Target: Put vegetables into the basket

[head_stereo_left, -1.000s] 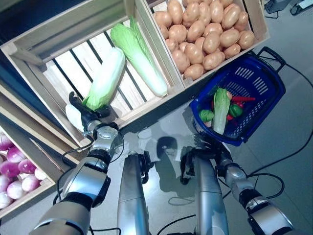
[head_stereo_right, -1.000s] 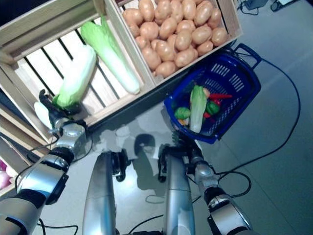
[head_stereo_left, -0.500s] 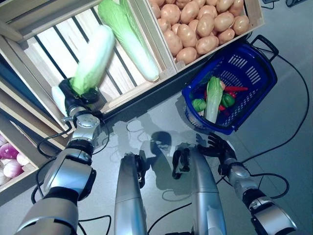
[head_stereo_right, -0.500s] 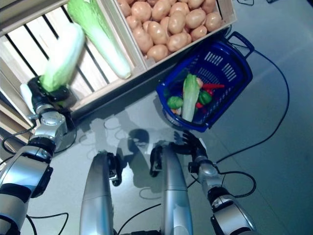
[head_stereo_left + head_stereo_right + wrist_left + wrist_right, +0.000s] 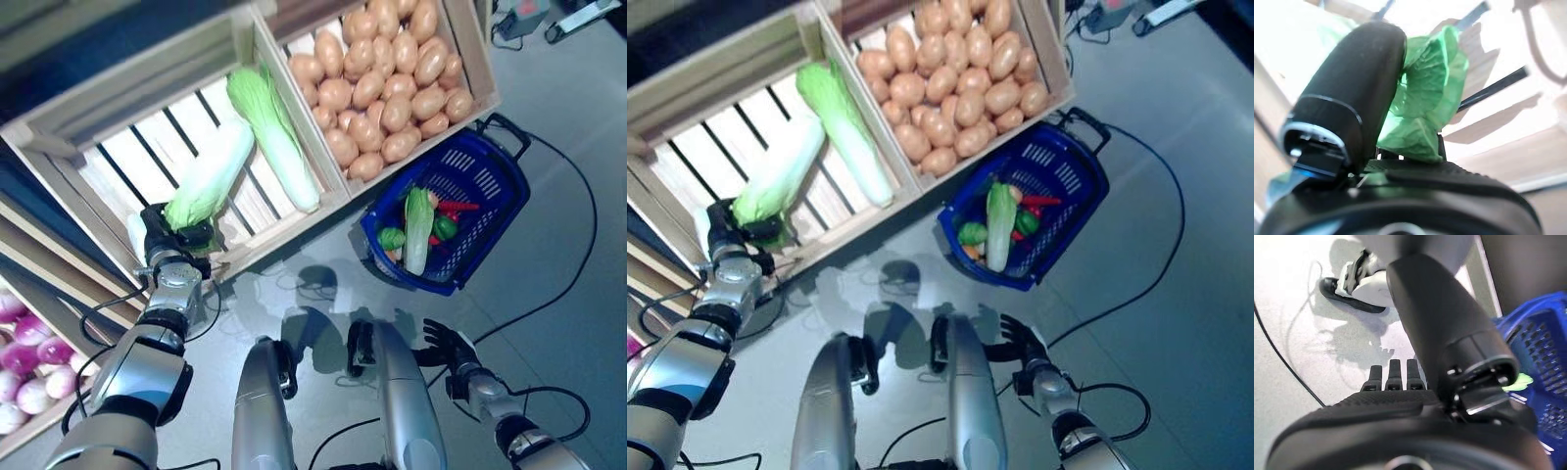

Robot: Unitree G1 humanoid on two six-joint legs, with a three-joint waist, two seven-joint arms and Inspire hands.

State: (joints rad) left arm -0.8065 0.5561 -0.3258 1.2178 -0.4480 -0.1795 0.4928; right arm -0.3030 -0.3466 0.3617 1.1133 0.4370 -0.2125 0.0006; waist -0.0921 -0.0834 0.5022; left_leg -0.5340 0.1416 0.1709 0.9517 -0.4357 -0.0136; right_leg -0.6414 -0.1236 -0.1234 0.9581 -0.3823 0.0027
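Note:
My left hand (image 5: 172, 235) is shut on the leafy green end of a long napa cabbage (image 5: 210, 176) that lies in a slatted wooden crate (image 5: 118, 157). In the left wrist view the thumb (image 5: 1347, 93) presses the green leaves (image 5: 1425, 107) against the palm. The blue basket (image 5: 487, 186) stands on the floor at the right. In it lie a napa cabbage (image 5: 418, 230), a green pepper (image 5: 392, 238) and red chillies (image 5: 457, 207). My right hand (image 5: 446, 345) is open, low over the floor, a short way in front of the basket, fingers (image 5: 1393, 377) straight.
A second long cabbage (image 5: 271, 127) lies in the same crate beside the held one. The wooden stand's front edge (image 5: 294, 220) runs between the crate and the floor. Grey floor (image 5: 558, 294) lies open to the right of the basket.
The whole picture has shifted with the camera. My right hand has drawn back from the basket's rim, nearer to me. My left hand has closed on the cabbage.

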